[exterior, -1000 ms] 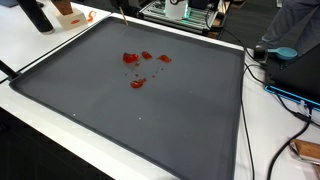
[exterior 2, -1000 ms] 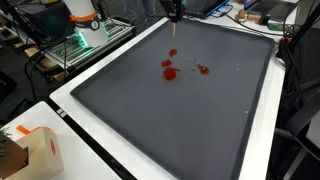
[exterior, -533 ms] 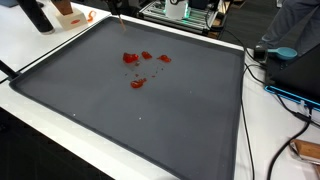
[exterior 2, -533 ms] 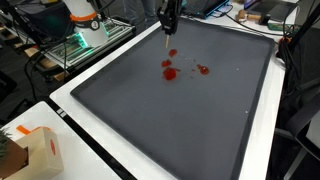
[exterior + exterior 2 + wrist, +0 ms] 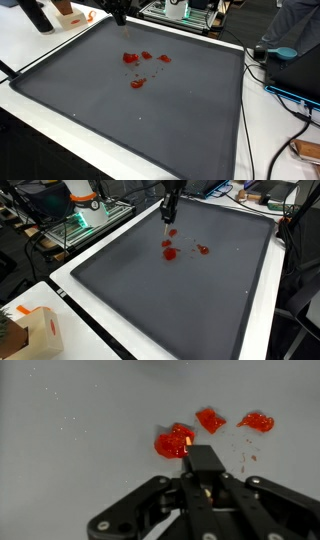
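Room: you can pass freely over the dark grey flat mat (image 5: 150, 125) | In the way: small red blobs (image 5: 135, 60) mid-mat; thin black cable (image 5: 243, 115) along one edge; tan cardboard box (image 5: 38, 330) off a corner

Dark grey mat (image 5: 185, 120) on white table (image 5: 45, 50), red blobs (image 5: 130, 58) atop.

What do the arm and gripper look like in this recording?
The gripper is all black. In the wrist view it is a two-finger design, with angled linkage bars on each side and round grey pivot pins at the joints. In both exterior views only its dark, narrow lower end shows at the top edge. The arm above is out of frame, and a black cable but no markings can be made out.
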